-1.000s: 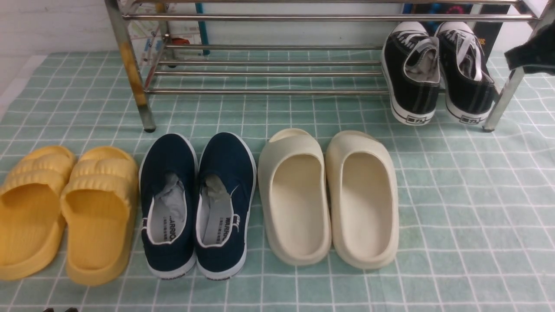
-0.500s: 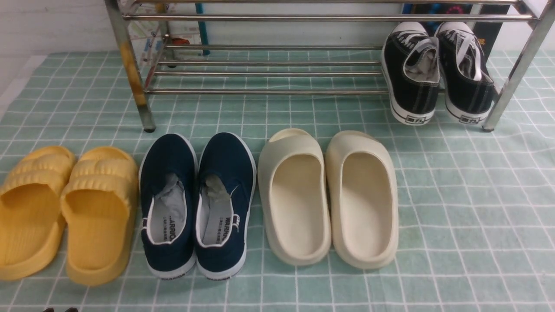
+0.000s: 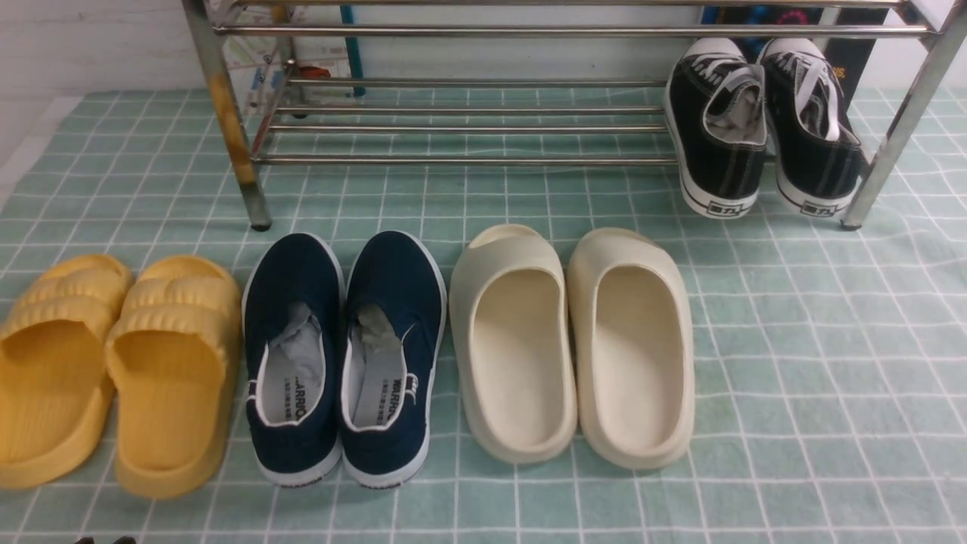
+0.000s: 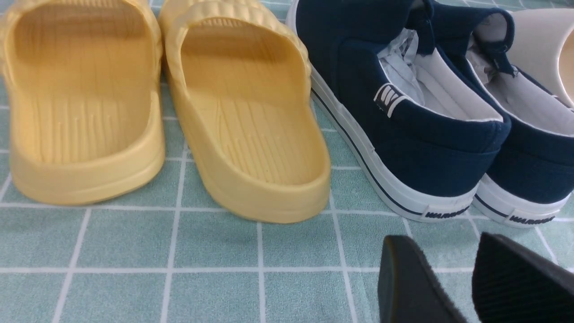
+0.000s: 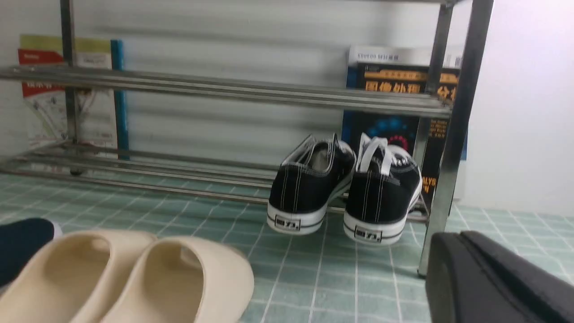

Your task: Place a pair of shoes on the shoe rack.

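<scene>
Presently the right gripper point(image 5: 453, 269), pads pressed together and empty, hovers near the shoe rack point(image 3: 468, 32)'s corner leg. The pair of shoes point(image 3: 763, 128) rests on its bottom bars, toes hidden. The left gripper point(image 4: 453, 278) hovers parted, empty.

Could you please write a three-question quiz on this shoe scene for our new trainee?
1. True or false: the black sneakers rest on the shoe rack's lowest shelf, at its right end.
2. Which pair lies between the yellow slippers and the cream slippers? A) black sneakers B) navy slip-ons C) none
3. Fill in: the left gripper holds ____.

Key: 1 true; 2 B; 3 nothing, its fingers stand apart above the checked cloth.
</scene>
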Controlling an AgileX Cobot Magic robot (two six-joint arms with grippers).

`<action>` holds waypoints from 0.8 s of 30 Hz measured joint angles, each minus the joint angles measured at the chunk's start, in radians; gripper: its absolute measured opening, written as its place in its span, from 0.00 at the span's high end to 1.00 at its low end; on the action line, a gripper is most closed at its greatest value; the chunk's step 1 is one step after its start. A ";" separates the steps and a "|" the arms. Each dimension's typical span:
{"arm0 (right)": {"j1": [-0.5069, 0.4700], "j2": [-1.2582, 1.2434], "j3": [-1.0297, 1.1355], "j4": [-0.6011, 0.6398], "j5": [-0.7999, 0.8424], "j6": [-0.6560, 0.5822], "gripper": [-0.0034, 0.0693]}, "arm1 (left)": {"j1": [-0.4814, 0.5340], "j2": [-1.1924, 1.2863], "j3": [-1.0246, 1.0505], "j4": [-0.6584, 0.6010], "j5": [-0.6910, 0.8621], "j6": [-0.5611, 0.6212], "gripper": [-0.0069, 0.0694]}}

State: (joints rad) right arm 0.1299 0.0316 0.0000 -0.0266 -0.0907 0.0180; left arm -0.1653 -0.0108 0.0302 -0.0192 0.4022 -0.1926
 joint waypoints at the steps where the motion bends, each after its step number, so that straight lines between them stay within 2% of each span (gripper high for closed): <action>1: 0.000 0.000 0.006 0.000 0.000 0.000 0.92 | 0.000 0.000 0.000 0.000 0.000 0.000 0.60; 11: -0.004 -0.001 0.026 0.000 0.081 -0.001 0.91 | 0.000 0.000 0.000 0.000 0.000 0.000 0.60; 15: -0.060 -0.028 0.026 -0.020 0.140 -0.057 0.91 | 0.000 0.000 0.000 0.000 0.000 0.000 0.60; 18: -0.117 -0.042 0.026 -0.030 0.254 -0.115 0.90 | 0.000 0.000 0.000 0.000 0.000 0.000 0.60; 24: -0.105 -0.042 0.026 0.059 0.336 -0.125 0.90 | 0.000 0.000 0.000 0.000 0.000 0.000 0.60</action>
State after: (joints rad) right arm 0.0253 -0.0103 0.0256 0.0320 0.2449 -0.1070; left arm -0.1653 -0.0108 0.0302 -0.0192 0.4022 -0.1926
